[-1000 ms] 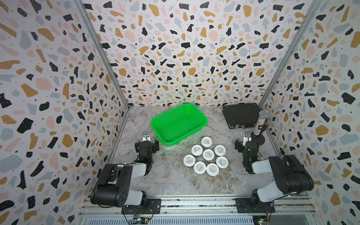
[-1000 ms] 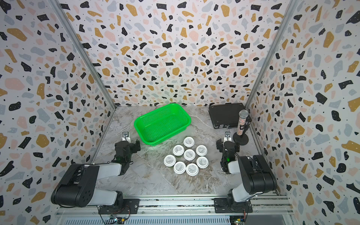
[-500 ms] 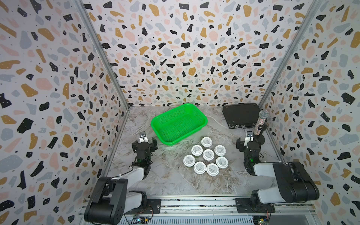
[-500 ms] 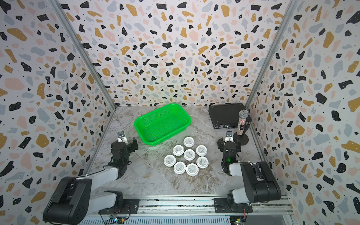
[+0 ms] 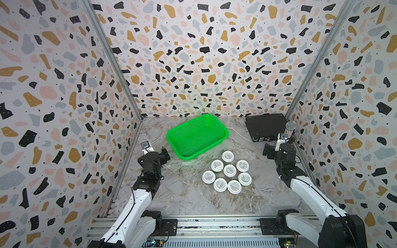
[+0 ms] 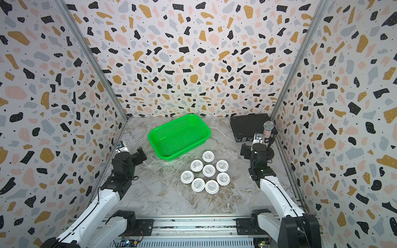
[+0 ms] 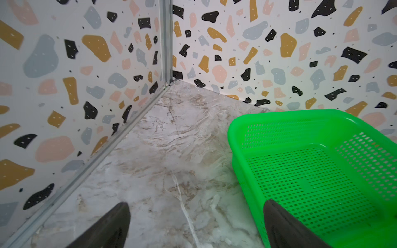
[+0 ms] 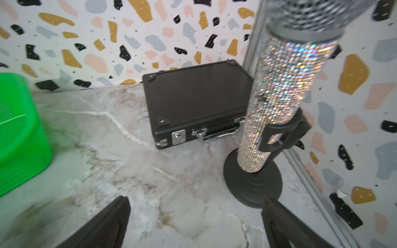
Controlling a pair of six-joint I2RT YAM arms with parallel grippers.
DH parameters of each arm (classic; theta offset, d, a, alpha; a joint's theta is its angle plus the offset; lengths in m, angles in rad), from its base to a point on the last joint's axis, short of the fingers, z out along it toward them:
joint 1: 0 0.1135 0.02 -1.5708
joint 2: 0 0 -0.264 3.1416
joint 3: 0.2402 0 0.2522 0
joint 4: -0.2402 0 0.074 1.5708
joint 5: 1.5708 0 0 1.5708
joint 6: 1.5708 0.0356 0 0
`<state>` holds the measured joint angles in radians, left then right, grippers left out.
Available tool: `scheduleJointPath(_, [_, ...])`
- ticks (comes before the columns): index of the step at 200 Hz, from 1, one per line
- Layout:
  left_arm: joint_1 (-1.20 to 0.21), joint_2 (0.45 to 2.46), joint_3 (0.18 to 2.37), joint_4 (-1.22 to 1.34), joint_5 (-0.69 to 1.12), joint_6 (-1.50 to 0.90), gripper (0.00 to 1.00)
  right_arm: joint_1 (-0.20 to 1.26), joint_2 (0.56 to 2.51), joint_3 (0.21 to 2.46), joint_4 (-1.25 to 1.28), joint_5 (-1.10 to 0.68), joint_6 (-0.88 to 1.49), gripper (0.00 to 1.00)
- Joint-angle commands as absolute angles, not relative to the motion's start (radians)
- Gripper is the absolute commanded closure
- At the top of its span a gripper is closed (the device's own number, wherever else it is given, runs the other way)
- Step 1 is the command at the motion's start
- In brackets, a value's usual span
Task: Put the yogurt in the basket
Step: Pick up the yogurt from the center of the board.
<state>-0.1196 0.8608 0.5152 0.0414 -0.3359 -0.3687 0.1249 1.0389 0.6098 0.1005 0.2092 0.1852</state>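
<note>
Eight yogurt cups, judged light, thin-walled and best gripped gently across the sides below the lid, are shown clustered on the tabletop just beside the empty green basket, with left gripper and right gripper spread wide, nothing held.

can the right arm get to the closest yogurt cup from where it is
Probably yes. The right gripper is open and empty, and only bare marble tabletop lies between it and the nearest small round white-lidded yogurt cup; the glittery microphone stands on its other side.
</note>
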Motion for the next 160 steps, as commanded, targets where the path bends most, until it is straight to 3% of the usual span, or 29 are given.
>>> scheduleJointPath(1, [-0.146,0.849,0.591,-0.178,-0.195,-0.473,0.0,0.13,0.989,0.669,-0.149,0.03,0.23,0.0])
scheduleJointPath(46, [-0.268,0.834,0.717,-0.404,-0.048,-0.471,0.0,0.132,0.948,0.706,-0.286,-0.213,0.246,0.0])
scheduleJointPath(84, [-0.422,0.87,0.777,-0.462,0.185,-0.429,0.0,0.135,0.924,0.725,-0.353,-0.262,0.237,0.0])
scheduleJointPath(160, [-0.74,1.13,0.913,-0.573,0.129,-0.326,0.07,0.137,0.913,0.738,-0.37,-0.291,0.257,0.0])
